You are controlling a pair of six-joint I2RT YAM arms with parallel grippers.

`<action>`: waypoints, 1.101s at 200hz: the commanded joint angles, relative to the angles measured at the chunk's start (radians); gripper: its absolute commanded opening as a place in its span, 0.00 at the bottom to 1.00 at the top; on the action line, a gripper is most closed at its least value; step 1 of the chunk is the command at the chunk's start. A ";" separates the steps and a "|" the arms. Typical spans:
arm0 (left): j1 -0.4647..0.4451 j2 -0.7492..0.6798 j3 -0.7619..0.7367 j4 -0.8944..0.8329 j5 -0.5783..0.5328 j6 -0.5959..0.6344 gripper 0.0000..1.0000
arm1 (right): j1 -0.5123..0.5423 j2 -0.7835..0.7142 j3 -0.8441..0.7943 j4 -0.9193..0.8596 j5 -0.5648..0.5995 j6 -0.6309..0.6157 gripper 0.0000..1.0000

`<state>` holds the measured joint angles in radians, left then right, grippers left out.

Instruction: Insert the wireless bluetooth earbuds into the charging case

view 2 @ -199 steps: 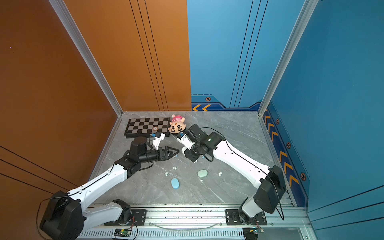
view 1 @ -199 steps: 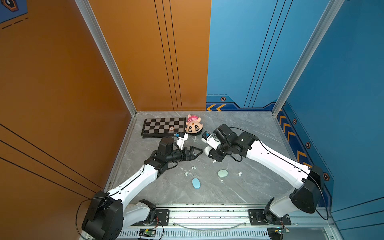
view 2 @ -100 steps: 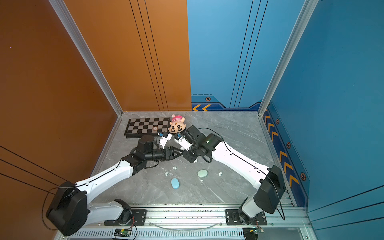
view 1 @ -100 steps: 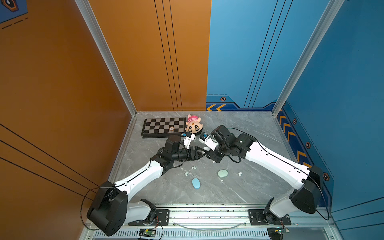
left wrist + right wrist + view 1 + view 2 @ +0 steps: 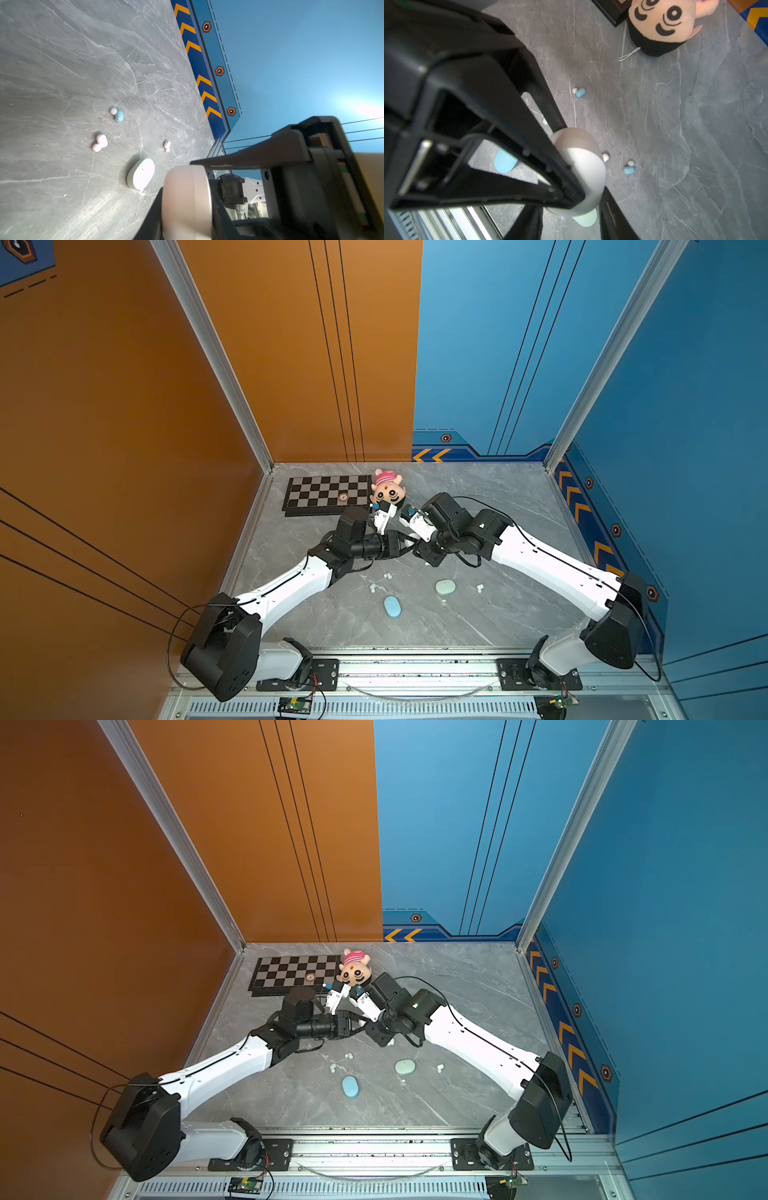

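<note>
A white oval charging case [image 5: 409, 537] hangs above the table's middle, gripped from both sides. My left gripper [image 5: 400, 546] is shut on it, and the left wrist view shows the case [image 5: 187, 199] pressed between both black fingers. My right gripper [image 5: 418, 541] is also shut on the case [image 5: 581, 166], from the opposite side. A blue case [image 5: 392, 607] and a mint case [image 5: 445, 587] lie closed on the table nearer the front. Loose earbuds lie around them: pale ones [image 5: 387, 574] [image 5: 373, 587] [image 5: 480, 587], and two light blue ones [image 5: 580, 92] [image 5: 629, 169] below the held case.
A chessboard [image 5: 328, 494] and a plush head [image 5: 387, 489] lie at the back, just behind the grippers. Orange and blue walls close in the left, back and right. A metal rail [image 5: 415, 668] runs along the front edge.
My left gripper has moved right to the white case in the right gripper, and its wide-open jaws have closed on it. The right arm has barely moved.
</note>
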<state>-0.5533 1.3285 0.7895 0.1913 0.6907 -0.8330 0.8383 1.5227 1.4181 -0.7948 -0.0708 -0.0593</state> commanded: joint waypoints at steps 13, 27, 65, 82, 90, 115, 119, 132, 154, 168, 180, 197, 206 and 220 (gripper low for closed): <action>-0.011 0.041 0.055 0.003 0.046 -0.107 0.00 | -0.028 -0.062 -0.030 0.097 -0.031 0.059 0.68; -0.005 0.061 0.069 0.003 0.051 -0.171 0.00 | -0.050 -0.092 -0.049 0.117 -0.099 0.065 0.77; 0.003 0.081 0.110 0.003 0.061 -0.264 0.00 | -0.128 -0.263 -0.201 0.267 -0.243 0.064 0.82; 0.014 0.095 0.130 0.003 0.097 -0.298 0.00 | -0.182 -0.360 -0.304 0.383 -0.300 0.083 0.84; 0.015 0.102 0.139 0.003 0.117 -0.312 0.00 | -0.203 -0.409 -0.347 0.440 -0.303 0.130 0.87; 0.016 0.107 0.158 0.003 0.163 -0.343 0.00 | -0.261 -0.473 -0.417 0.539 -0.370 0.273 0.88; 0.018 0.106 0.161 0.003 0.169 -0.347 0.00 | -0.265 -0.475 -0.420 0.543 -0.380 0.290 0.88; 0.018 0.100 0.165 0.002 0.178 -0.362 0.00 | -0.269 -0.471 -0.437 0.554 -0.412 0.316 0.85; 0.020 0.089 0.169 0.002 0.188 -0.380 0.00 | -0.265 -0.457 -0.470 0.578 -0.432 0.342 0.81; 0.020 0.081 0.170 0.002 0.194 -0.389 0.00 | -0.262 -0.451 -0.488 0.600 -0.430 0.351 0.79; 0.021 0.073 0.168 -0.001 0.194 -0.393 0.00 | -0.257 -0.447 -0.498 0.619 -0.421 0.351 0.78; 0.022 0.065 0.163 -0.016 0.191 -0.390 0.00 | -0.249 -0.436 -0.501 0.631 -0.403 0.347 0.76; 0.023 0.062 0.162 -0.021 0.192 -0.387 0.00 | -0.245 -0.424 -0.497 0.632 -0.400 0.342 0.74; 0.024 0.061 0.161 -0.026 0.190 -0.386 0.00 | -0.233 -0.407 -0.489 0.623 -0.390 0.335 0.71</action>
<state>-0.5415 1.4189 0.9318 0.1860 0.8509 -1.2205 0.5873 1.0908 0.9237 -0.2081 -0.4683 0.2695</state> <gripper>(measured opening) 0.291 0.730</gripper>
